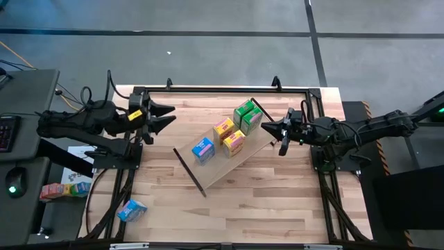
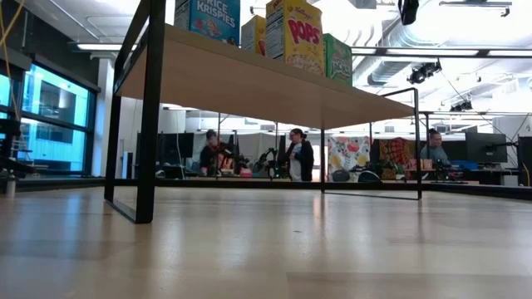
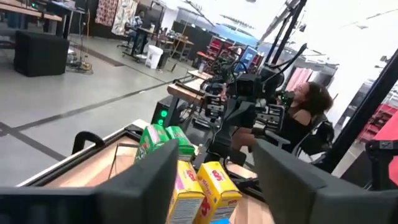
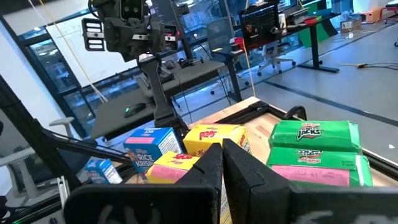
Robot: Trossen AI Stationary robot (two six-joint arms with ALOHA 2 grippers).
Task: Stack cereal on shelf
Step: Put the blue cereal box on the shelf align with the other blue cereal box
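While five cereal boxes (image 1: 229,135) already stand on the shelf (image 1: 225,165), one blue box (image 1: 131,209) lies loose at the near left table corner. Left gripper (image 1: 168,115) hovers far left, fingers apart, empty; right gripper (image 1: 266,129) sits just beside the shelf's right end, fingers together. Likely next: left arm swings near, grips the stray box across its narrow faces, keeps it upright. Shelf's long axis runs diagonally, near-left to far-right.
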